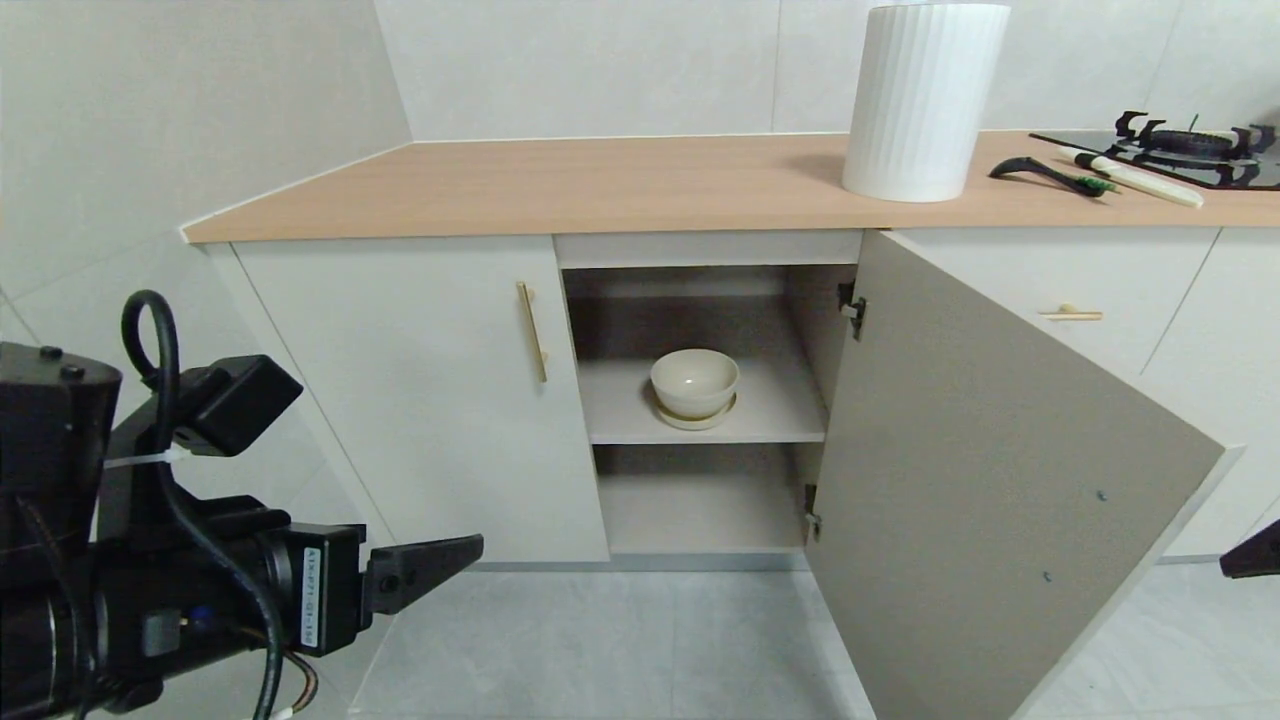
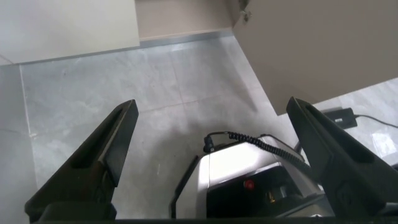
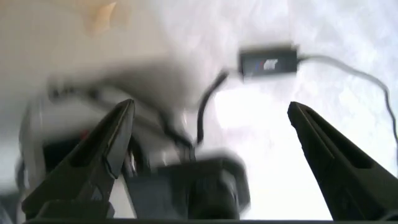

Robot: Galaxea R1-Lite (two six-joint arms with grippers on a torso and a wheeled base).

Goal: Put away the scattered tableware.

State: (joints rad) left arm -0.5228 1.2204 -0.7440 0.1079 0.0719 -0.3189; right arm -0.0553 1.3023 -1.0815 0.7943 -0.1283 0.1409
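Observation:
A cream bowl (image 1: 694,381) sits on a small matching plate (image 1: 697,417) on the middle shelf (image 1: 760,415) of the open cabinet. The cabinet door (image 1: 985,470) swings out to the right. My left gripper (image 1: 440,560) hangs low at the left, over the floor and well short of the cabinet; in the left wrist view its fingers (image 2: 99,158) stand wide apart with nothing between them. The tip of my right gripper (image 1: 1250,552) shows at the right edge, beyond the open door. In the right wrist view the right gripper (image 3: 208,155) is open and empty.
On the wooden counter (image 1: 560,185) stand a tall white ribbed cylinder (image 1: 922,100), a black-handled utensil (image 1: 1045,175) and a knife (image 1: 1140,180) beside a gas hob (image 1: 1195,145). The left cabinet door (image 1: 420,400) is closed. Grey tiled floor (image 1: 620,640) lies in front.

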